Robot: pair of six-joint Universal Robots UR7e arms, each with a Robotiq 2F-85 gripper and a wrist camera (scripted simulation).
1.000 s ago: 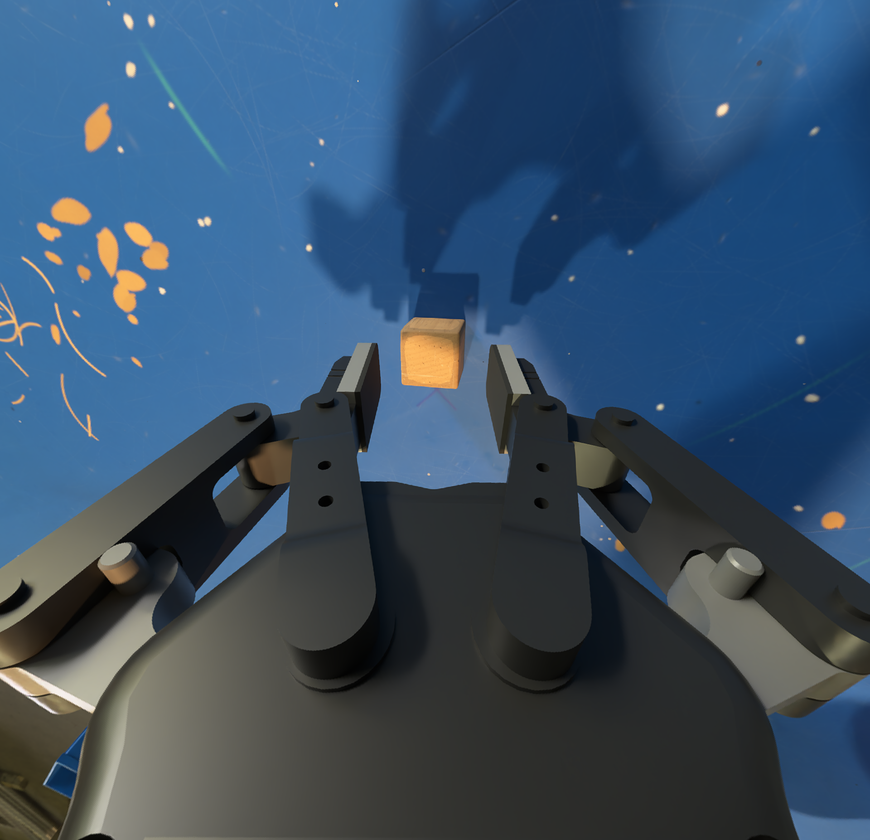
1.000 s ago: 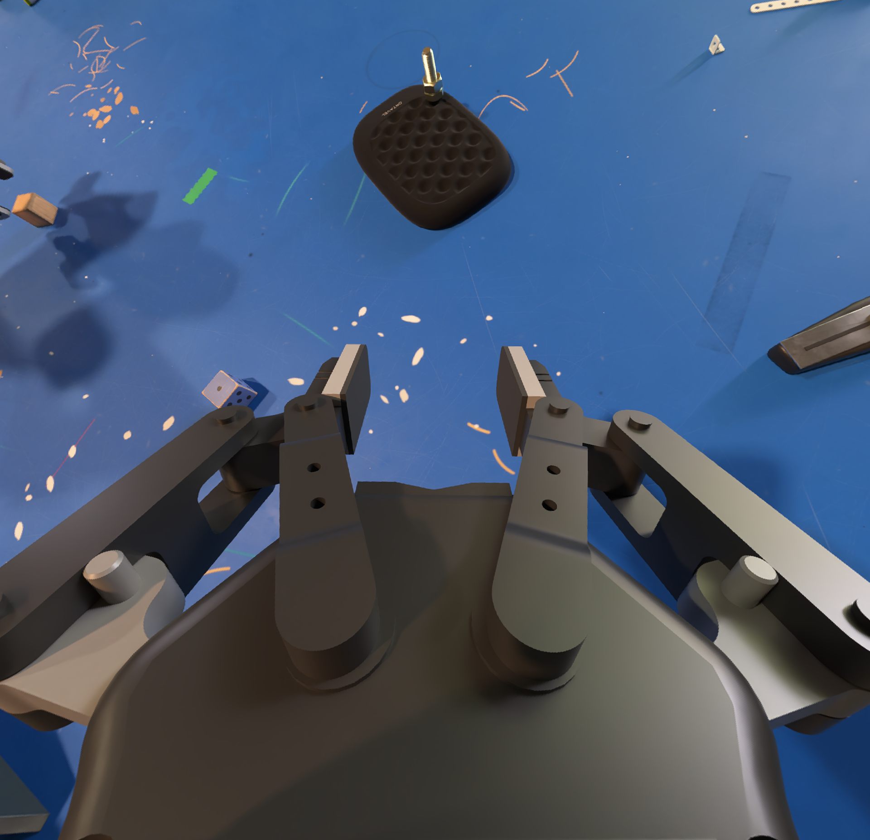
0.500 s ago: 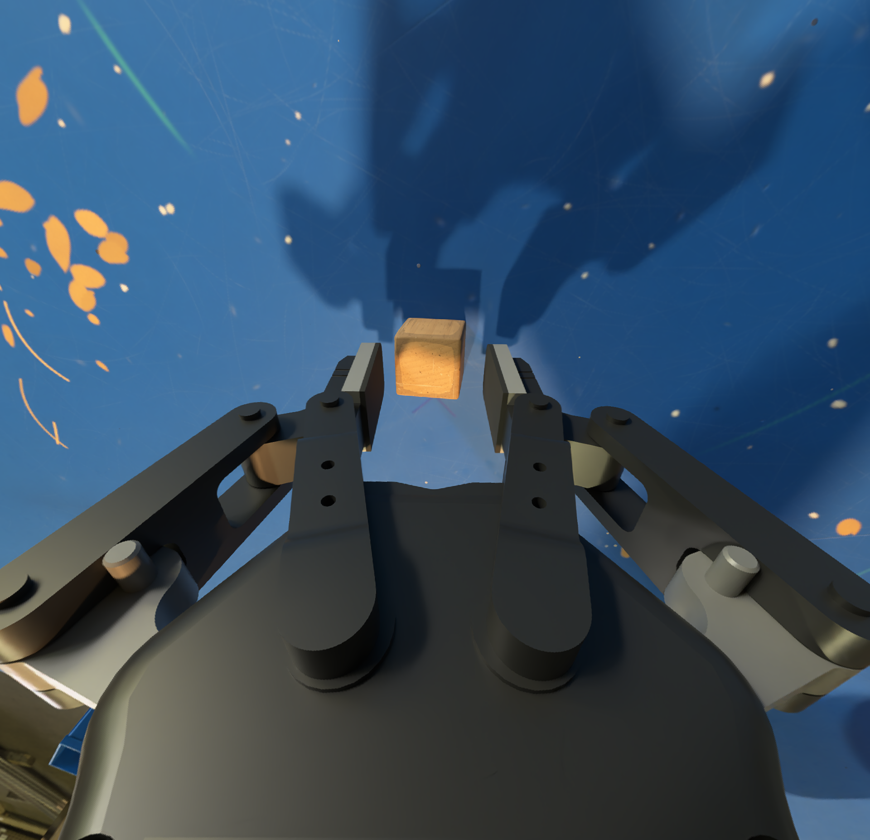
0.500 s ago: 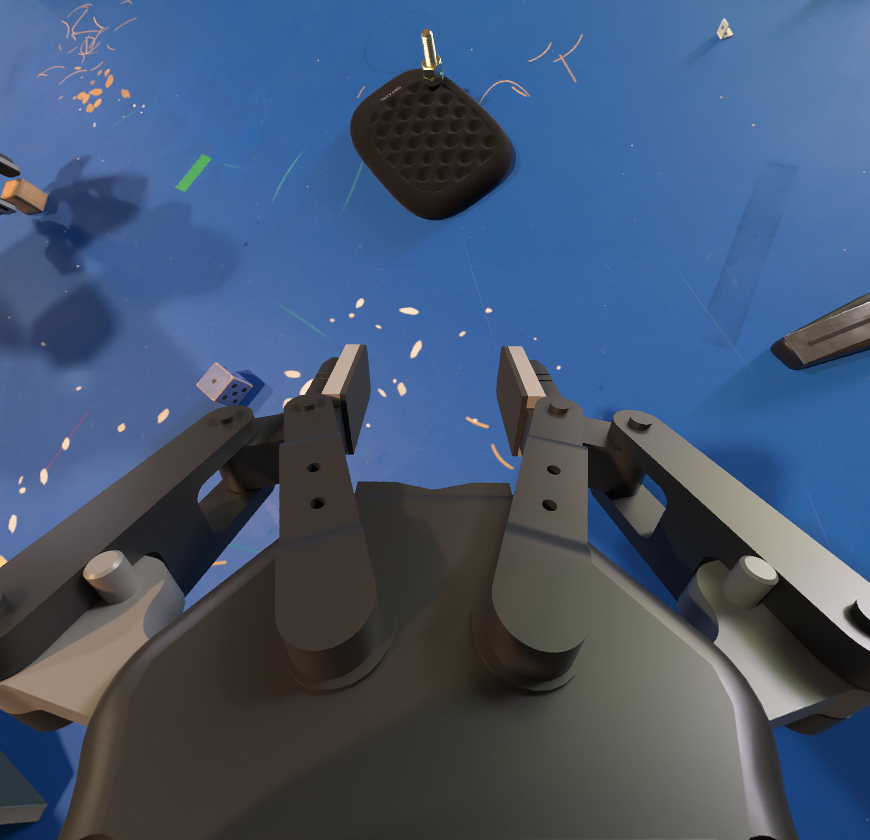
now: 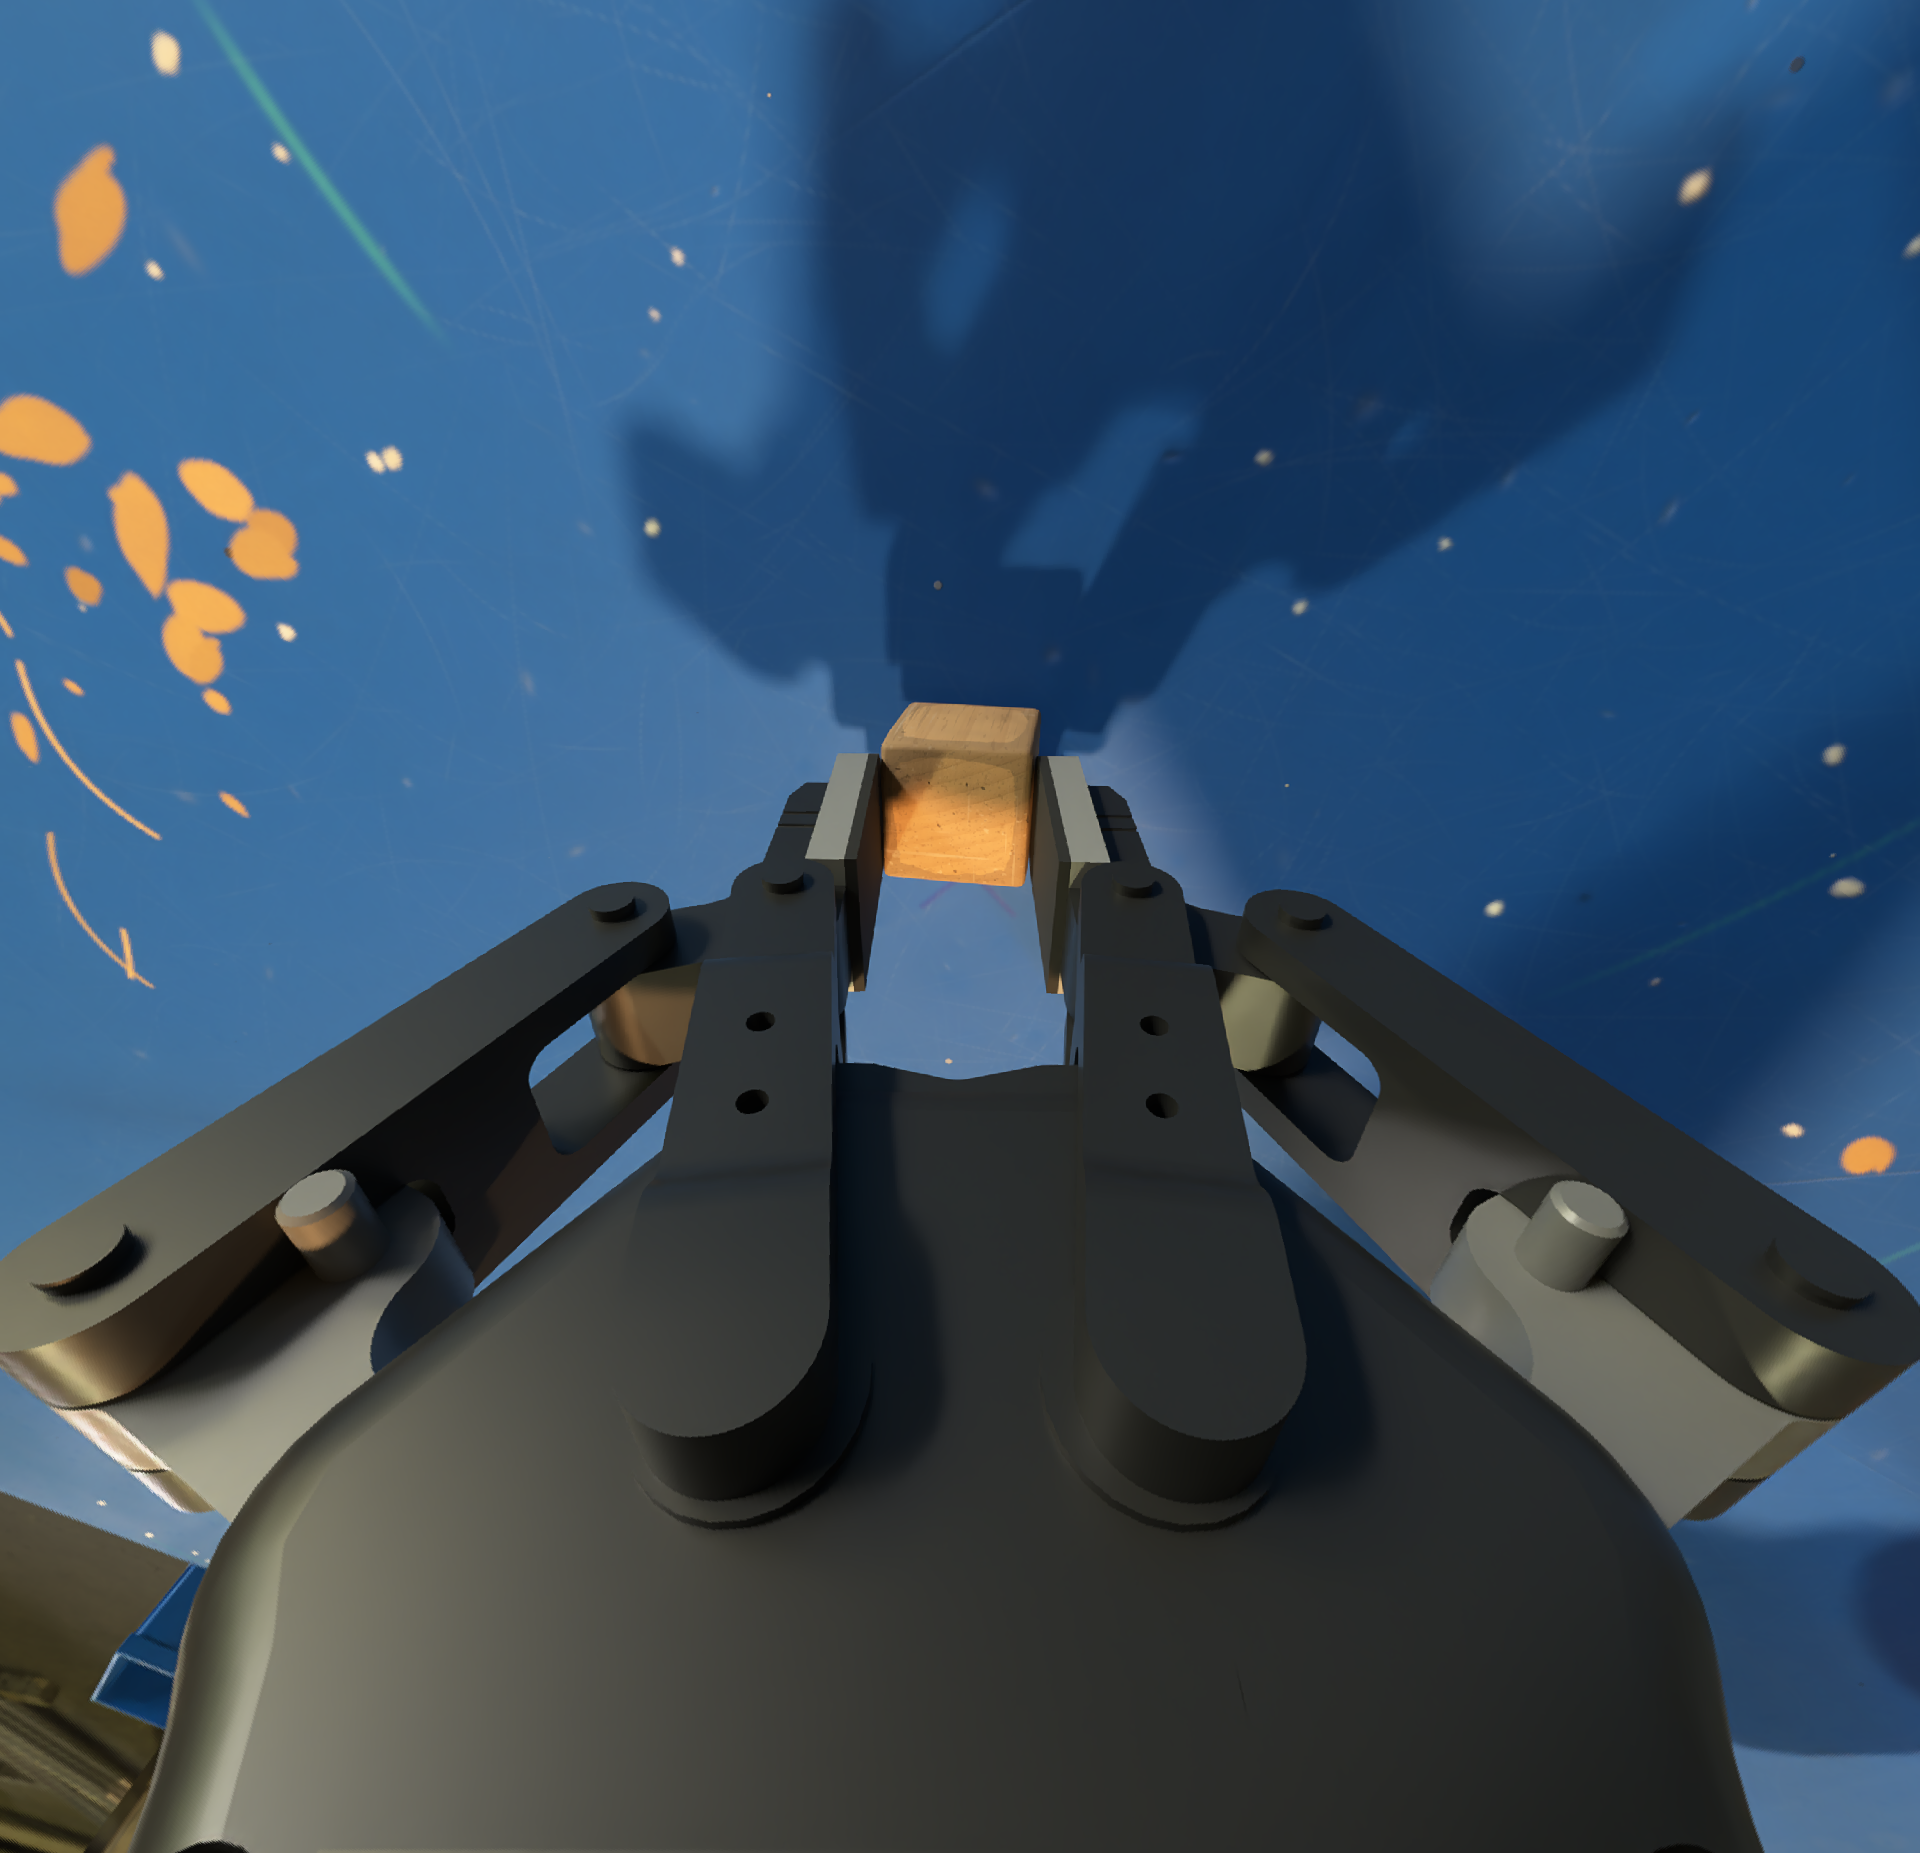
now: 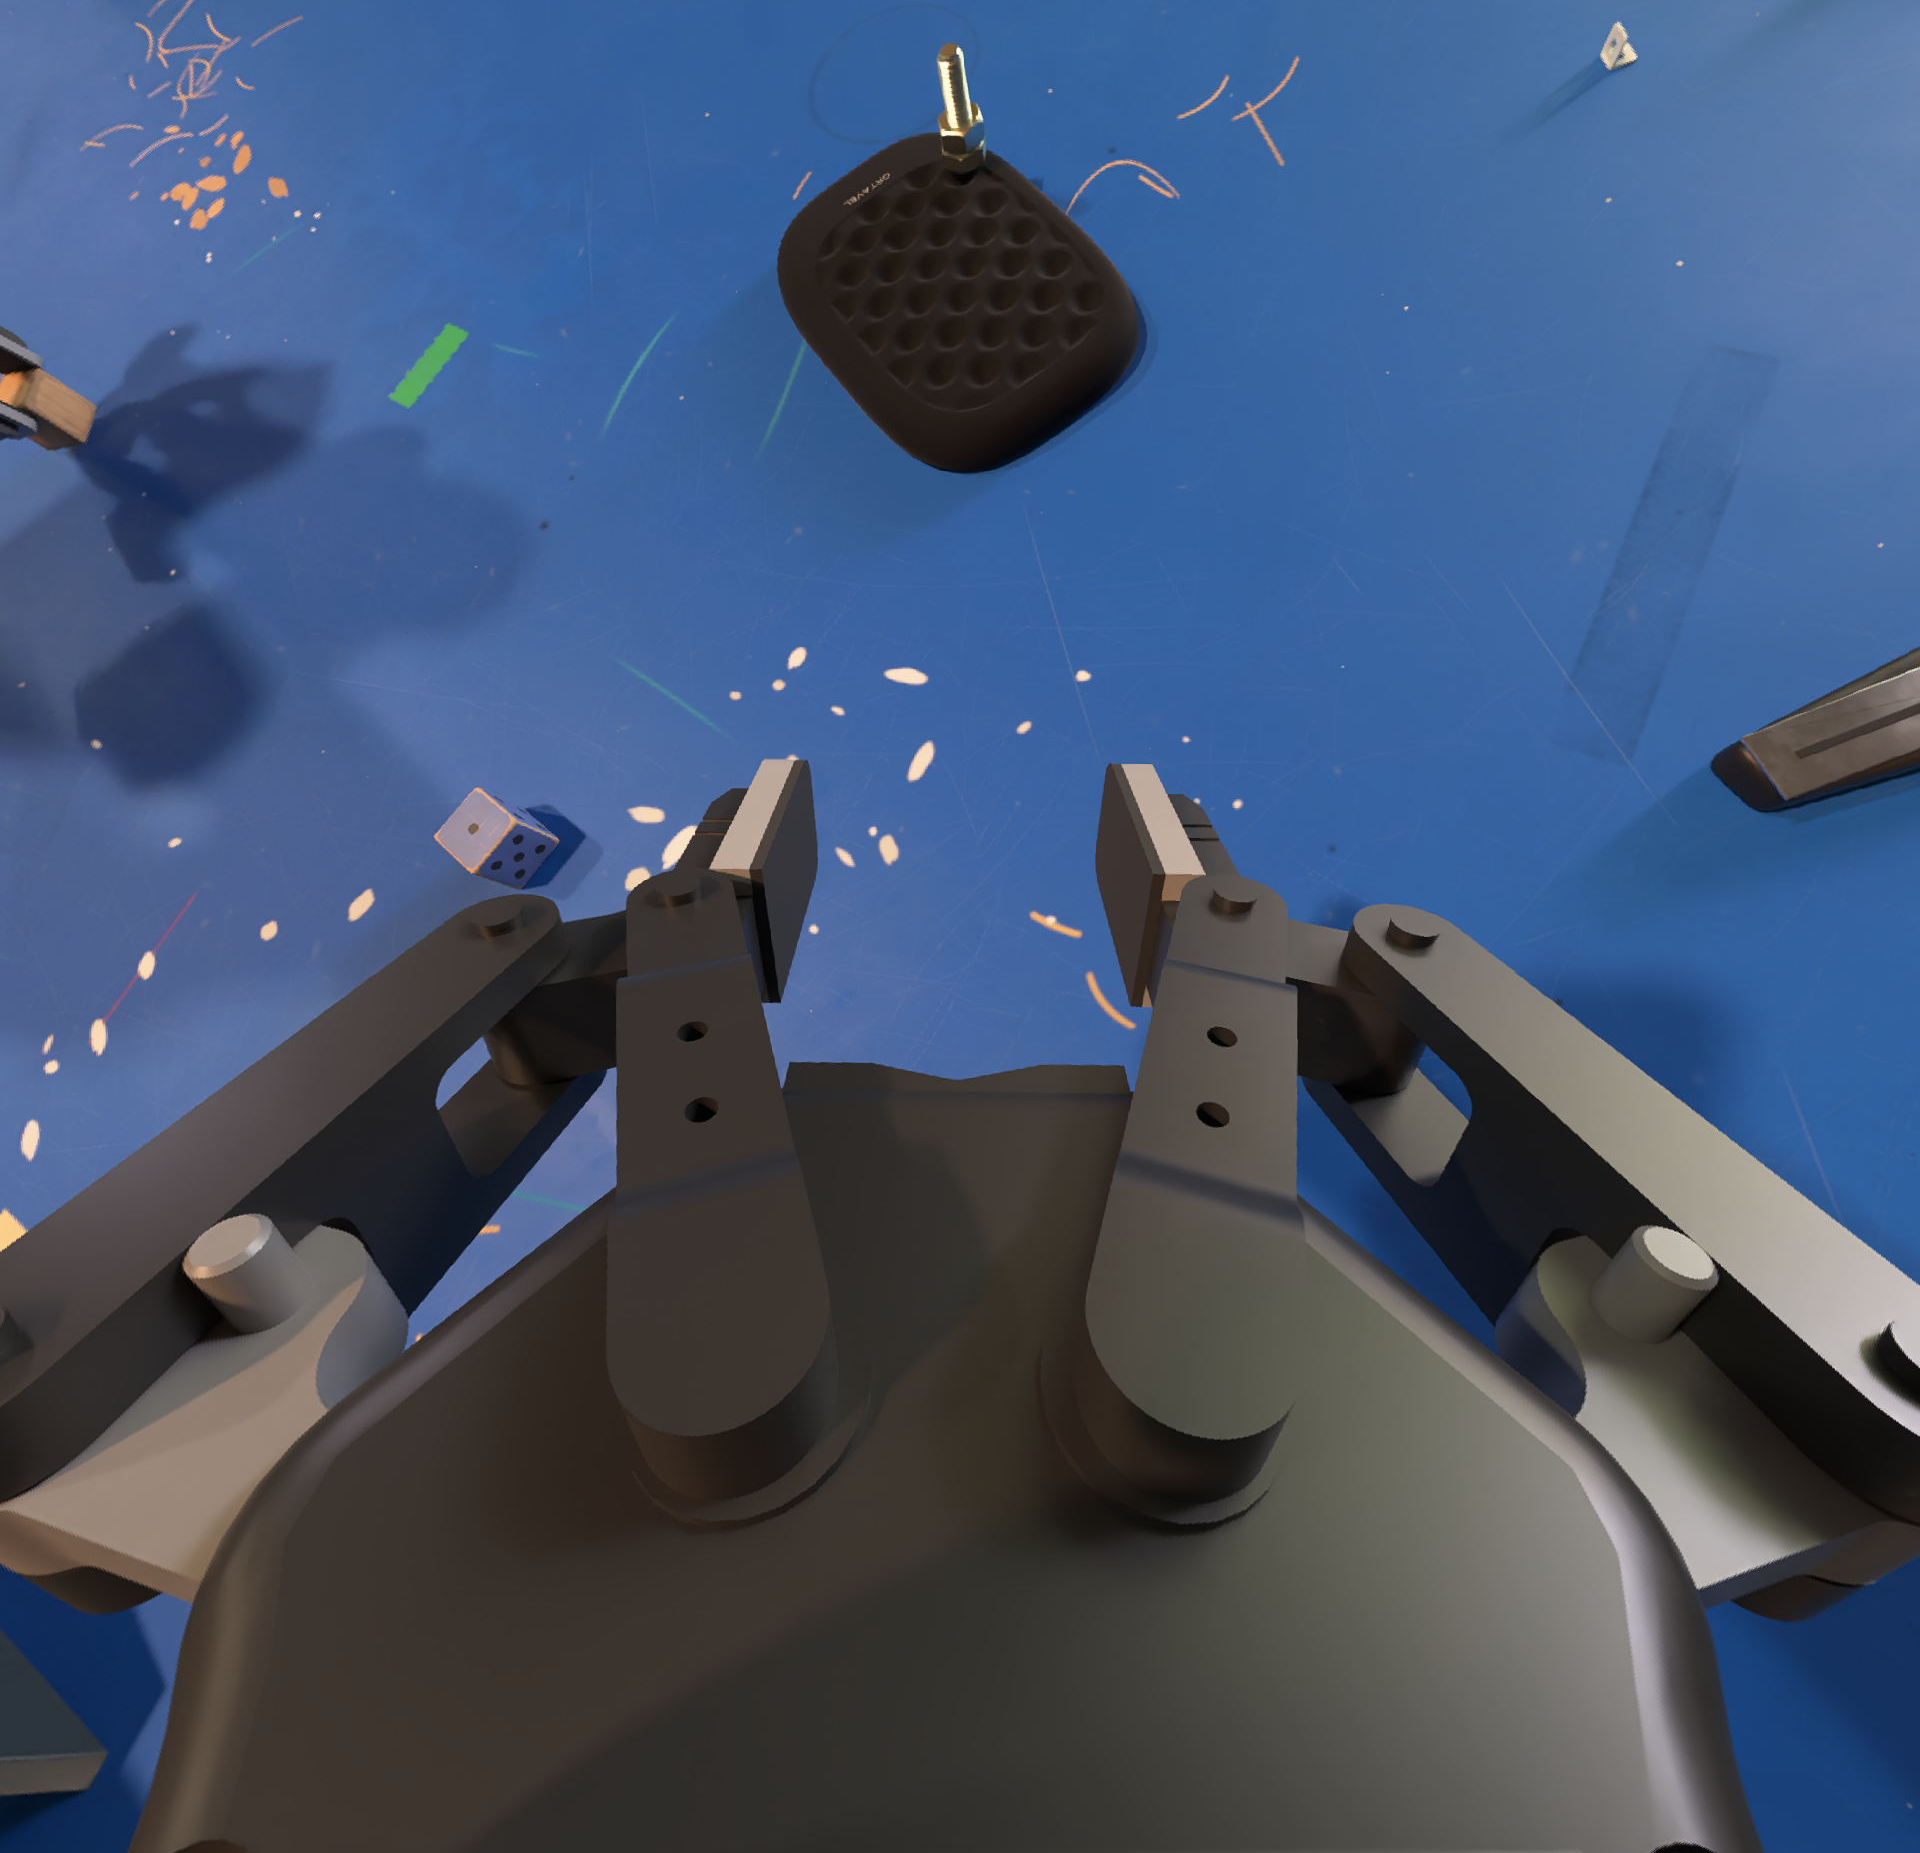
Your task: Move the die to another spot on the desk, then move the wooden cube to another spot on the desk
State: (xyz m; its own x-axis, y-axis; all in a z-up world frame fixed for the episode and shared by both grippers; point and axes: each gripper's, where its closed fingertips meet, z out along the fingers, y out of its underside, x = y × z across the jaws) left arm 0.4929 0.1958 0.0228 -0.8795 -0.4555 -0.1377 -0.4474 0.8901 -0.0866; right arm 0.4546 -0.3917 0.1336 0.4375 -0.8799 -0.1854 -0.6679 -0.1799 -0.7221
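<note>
Here the left claw [image 5: 958,816] pinches the wooden cube [image 5: 958,801], the right claw [image 6: 956,847] spread near the die [image 6: 497,837].

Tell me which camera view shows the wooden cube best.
The left wrist view: the wooden cube sits centred and close, clamped between the left gripper pads. The right wrist view shows it only small at its left edge, partly cut off, held by that same gripper.
</note>
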